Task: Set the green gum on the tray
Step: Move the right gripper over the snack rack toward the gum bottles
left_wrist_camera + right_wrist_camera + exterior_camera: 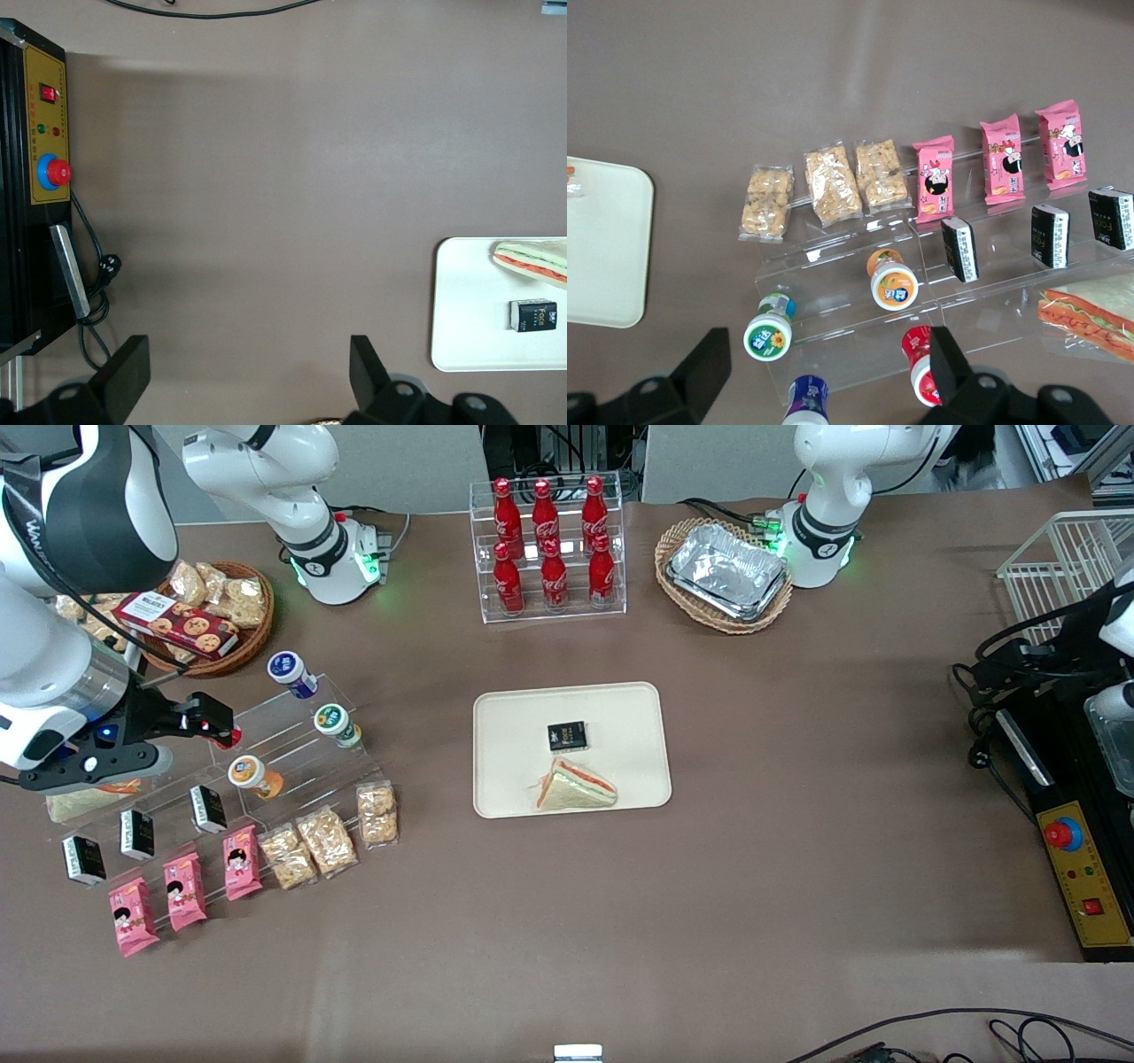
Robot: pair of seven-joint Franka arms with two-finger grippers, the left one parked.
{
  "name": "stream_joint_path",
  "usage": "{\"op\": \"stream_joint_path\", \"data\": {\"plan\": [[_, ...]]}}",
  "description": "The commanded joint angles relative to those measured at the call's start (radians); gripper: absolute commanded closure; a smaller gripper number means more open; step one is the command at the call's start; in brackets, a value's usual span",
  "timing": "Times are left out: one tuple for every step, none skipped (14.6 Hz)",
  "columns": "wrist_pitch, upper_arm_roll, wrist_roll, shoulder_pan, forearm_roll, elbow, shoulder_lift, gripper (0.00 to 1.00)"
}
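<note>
The tray (pixel 496 717) sits mid-counter (pixel 797 824), carrying a small box (pixel 567 736) and, nearer the front camera, a sandwich (pixel 576 788). Toward the working arm's end stands a stepped stand (pixel 292 766); the green gum (pixel 336 724) lies on it between two other gum bottles, one (pixel 292 674) farther from the camera and one (pixel 254 776) nearer. Snack packs (pixel 328 840) line the stand's lowest step. The gripper (pixel 232 733) hangs open above the stand, beside the green gum and apart from it.
</note>
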Motion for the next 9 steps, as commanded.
{"op": "stream_joint_path", "data": {"plan": [[-0.011, 0.001, -0.005, -0.002, -0.002, -0.007, -0.014, 0.0], [-0.013, 0.001, 0.003, 0.0, -0.002, -0.007, -0.013, 0.0], [-0.014, 0.001, 0.003, -0.002, 0.0, -0.007, -0.014, 0.0], [-0.011, 0.001, 0.003, -0.005, 0.004, -0.005, -0.011, 0.0], [0.01, 0.001, 0.002, -0.003, 0.004, -0.005, -0.008, 0.0], [0.044, 0.001, 0.003, 0.001, 0.004, -0.005, 0.001, 0.0], [0.065, 0.003, 0.003, 0.004, 0.004, -0.01, 0.006, 0.0], [0.066, 0.004, 0.002, -0.002, 0.015, -0.013, 0.003, 0.0], [0.078, 0.001, -0.012, -0.008, 0.056, -0.013, 0.004, 0.0]]}}
